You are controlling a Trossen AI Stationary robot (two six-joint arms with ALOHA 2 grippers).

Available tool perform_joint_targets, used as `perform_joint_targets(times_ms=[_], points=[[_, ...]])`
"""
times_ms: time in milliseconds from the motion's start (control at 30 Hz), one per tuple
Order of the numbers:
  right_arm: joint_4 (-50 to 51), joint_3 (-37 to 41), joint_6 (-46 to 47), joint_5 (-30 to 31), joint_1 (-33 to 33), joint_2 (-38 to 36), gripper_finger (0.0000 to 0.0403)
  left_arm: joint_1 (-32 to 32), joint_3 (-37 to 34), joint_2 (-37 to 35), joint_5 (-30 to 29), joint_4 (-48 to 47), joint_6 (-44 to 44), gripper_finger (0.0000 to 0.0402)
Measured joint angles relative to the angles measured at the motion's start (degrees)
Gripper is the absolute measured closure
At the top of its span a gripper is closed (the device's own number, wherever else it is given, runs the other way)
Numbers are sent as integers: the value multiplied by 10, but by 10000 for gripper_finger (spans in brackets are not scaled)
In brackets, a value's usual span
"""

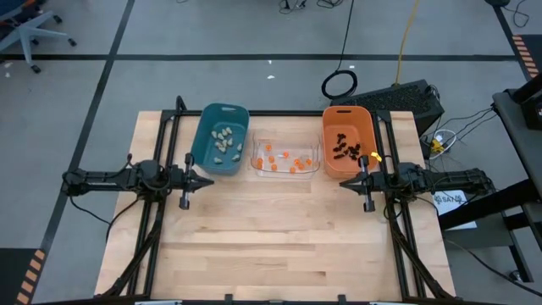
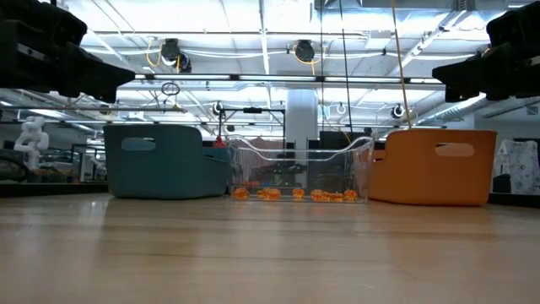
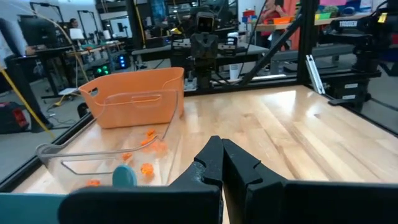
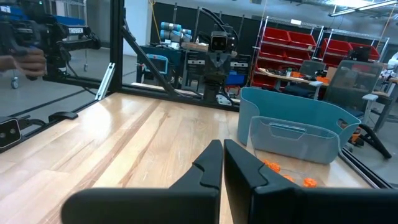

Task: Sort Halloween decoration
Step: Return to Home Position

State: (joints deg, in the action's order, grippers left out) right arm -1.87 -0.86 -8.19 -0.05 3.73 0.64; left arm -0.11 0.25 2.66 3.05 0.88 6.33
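High view, mid-left: left gripper [image 1: 209,180], fingers pressed together on nothing, tip aimed toward frame centre, over bare table [image 1: 279,246] just below the teal bin [image 1: 222,108]. Mid-right, mirrored: right gripper [image 1: 343,182], fingers likewise pressed tight and empty, tip aimed back at the left one, just below the orange bin [image 1: 347,110]. Well apart from each other, wide bare wood between. Same closed fingertips at the bottom centre of each wrist view.

Decoration all inside the bins, in a row across upper centre of the high view. Pale lumps [image 1: 223,141] in the teal bin at left. Orange balls [image 1: 284,159] scattered over the floor of the clear bin [image 1: 305,142] in the middle. Black spiders [image 1: 345,149] in the orange bin at right, bunched in its lower half. Bins side by side; touching or merely close, cannot tell.

Low view: same row across mid-frame, teal left, clear centre, orange right. Only the orange balls visible, through the clear wall along its bottom edge; contents of the other two hidden behind their walls.
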Motion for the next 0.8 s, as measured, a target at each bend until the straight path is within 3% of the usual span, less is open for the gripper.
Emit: perform_joint_targets(times_ms=[800], points=[[0, 0, 0, 0, 0, 0, 403, 0, 0, 0, -27, 1, 1, 402]])
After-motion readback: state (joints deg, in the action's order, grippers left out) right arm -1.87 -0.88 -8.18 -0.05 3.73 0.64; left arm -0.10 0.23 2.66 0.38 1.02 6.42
